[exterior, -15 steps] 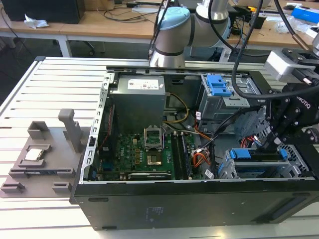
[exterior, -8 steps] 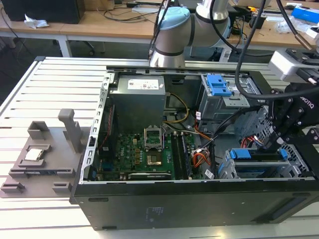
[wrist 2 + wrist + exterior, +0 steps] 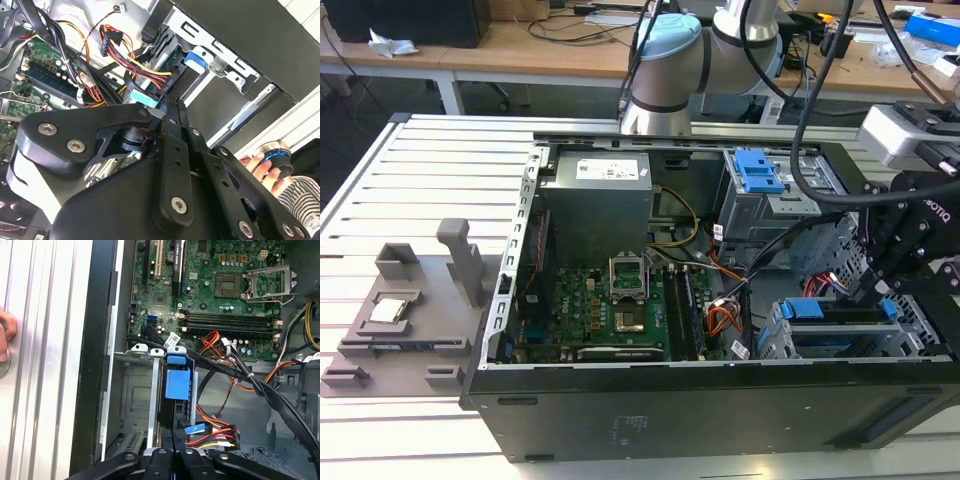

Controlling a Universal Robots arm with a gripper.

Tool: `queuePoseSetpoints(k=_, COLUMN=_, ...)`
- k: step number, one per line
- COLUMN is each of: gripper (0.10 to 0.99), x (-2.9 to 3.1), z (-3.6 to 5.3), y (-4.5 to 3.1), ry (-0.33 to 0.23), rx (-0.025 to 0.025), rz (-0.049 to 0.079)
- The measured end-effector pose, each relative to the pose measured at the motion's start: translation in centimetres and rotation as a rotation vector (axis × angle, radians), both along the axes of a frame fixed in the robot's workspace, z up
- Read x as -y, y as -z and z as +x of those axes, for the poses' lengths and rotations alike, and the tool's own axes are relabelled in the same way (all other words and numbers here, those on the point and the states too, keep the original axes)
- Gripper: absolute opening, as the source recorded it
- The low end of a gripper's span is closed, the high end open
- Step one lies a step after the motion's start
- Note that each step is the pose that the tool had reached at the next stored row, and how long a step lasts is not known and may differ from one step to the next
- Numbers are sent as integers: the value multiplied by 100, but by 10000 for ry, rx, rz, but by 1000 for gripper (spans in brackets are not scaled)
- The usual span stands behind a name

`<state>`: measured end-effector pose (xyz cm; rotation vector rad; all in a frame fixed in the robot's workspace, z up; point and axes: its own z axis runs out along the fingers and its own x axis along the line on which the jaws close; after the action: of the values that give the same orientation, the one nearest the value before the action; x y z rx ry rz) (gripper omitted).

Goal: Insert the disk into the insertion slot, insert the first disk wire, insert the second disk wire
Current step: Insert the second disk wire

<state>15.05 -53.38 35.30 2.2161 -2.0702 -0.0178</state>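
While the open computer case (image 3: 620, 400) lies on the slatted bench (image 3: 400, 190), the work is concentrated at its end toward the exterior view's right. Going from the exterior view's left, a grey fixture (image 3: 410, 320) sits on the bench beside the case, then comes the motherboard (image 3: 610, 310), then a bundle of coloured cables (image 3: 720, 310), and last the drive cages.

The disk (image 3: 840, 325), marked by its blue carrier, already sits in the insertion slot (image 3: 895, 345) in the corner of the case nearest the camera on the exterior view's right, so the first step looks done. The gripper (image 3: 872, 290) hangs right over the disk's back edge. In the second wrist view the jaws (image 3: 170, 112) are drawn together on a dark connector with red, yellow and black wires (image 3: 142, 70), just beside a light blue plug (image 3: 145, 100). In the first wrist view that same plug (image 3: 192, 429) lies close to the gripper (image 3: 175, 440).

My judgement: a disk wire is being seated now; whether either is fully home I cannot tell.

A person's hand (image 3: 260, 167) rests outside the case.
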Motion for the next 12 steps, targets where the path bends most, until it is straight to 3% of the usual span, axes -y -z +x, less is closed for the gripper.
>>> queuePoseSetpoints(k=8, gripper=137, x=24, z=-20, y=15, ry=-13, rx=0, rz=1)
queuePoseSetpoints(k=12, gripper=208, x=25, z=-20, y=15, ry=-13, rx=0, rz=1)
